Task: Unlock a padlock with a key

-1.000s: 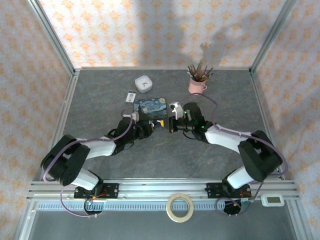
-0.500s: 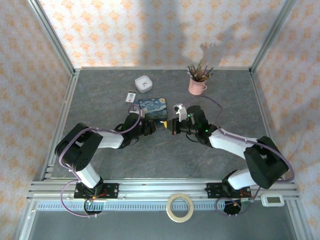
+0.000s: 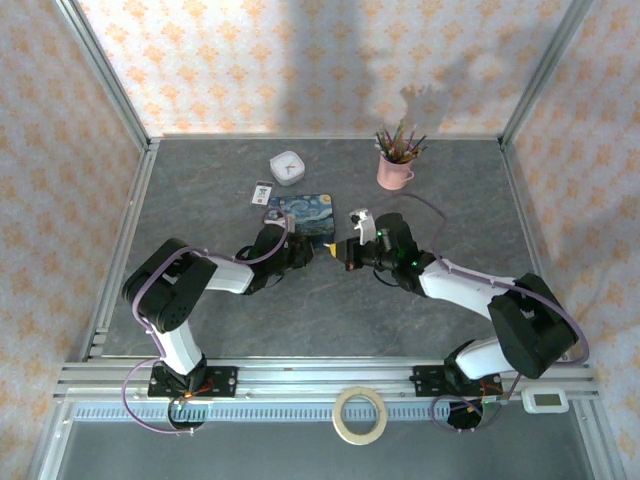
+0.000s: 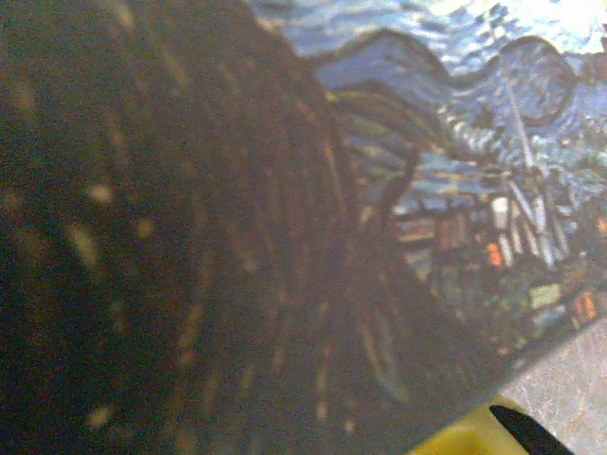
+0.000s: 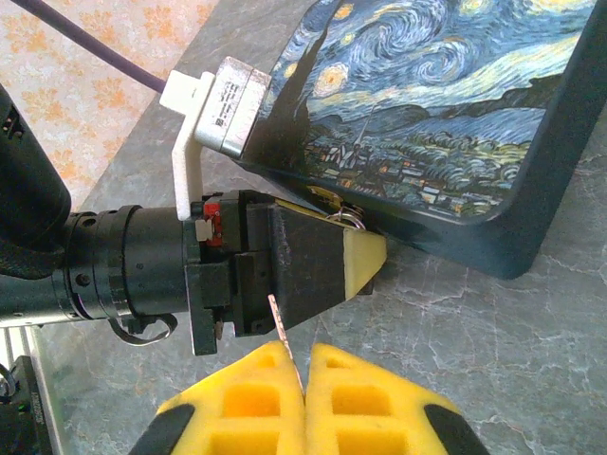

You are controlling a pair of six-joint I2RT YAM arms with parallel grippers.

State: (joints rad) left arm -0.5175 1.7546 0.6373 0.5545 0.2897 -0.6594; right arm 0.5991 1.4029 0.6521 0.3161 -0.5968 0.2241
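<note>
Key-to-lock alignment: your right jaws pinch the key (image 5: 282, 327), and your left jaws look to be closing on the padlock (image 5: 345, 214). Next you'll need the tip square to the keyhole.

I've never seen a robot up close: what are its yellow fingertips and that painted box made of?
The right gripper has fingertips that look like matte foam or soft rubber: moulded square pockets. The box looks like printed tin or card, slightly glossy; can't tell which.
</note>
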